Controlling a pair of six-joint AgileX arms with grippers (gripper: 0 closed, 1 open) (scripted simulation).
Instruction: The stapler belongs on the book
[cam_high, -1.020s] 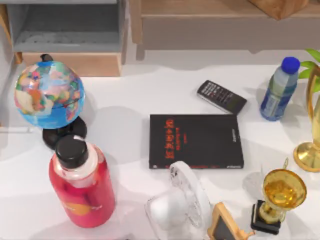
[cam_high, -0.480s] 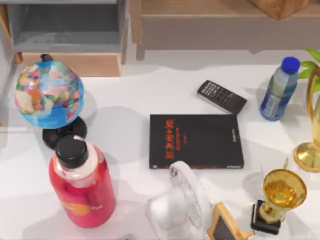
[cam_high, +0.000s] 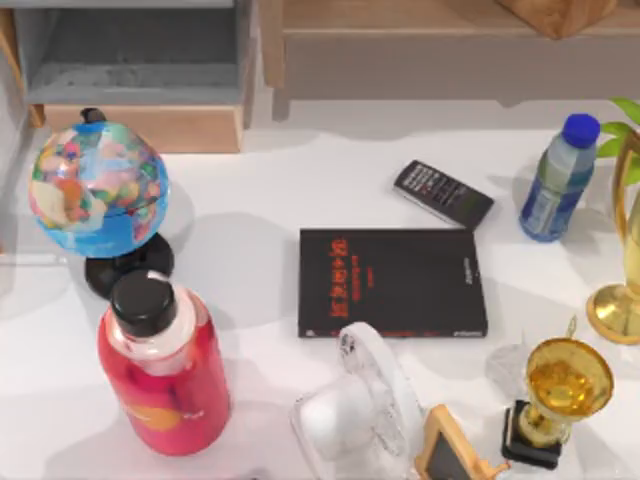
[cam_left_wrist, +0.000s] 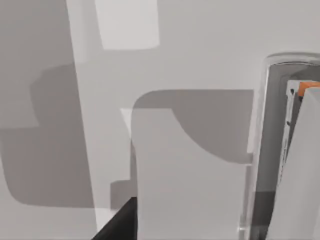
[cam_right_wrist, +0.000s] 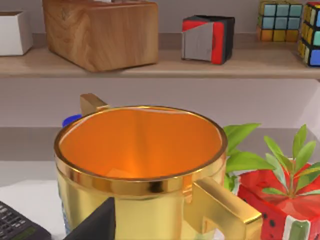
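The globe (cam_high: 98, 190) sits at nine o'clock on the counter (cam_high: 260, 190), a red bottle (cam_high: 163, 365) at seven. The book (cam_high: 392, 282) lies flat at centre, its cover bare. I cannot pick out the stapler, so the task looks unstarted. A trophy (cam_high: 568, 380) stands at four. Either hand's state: cannot tell.

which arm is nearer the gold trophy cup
Likely right: its wrist camera sits close against the gold trophy cup, looking into the bowl. The left wrist camera faces pale surfaces, and the cup stands at the table's right side.
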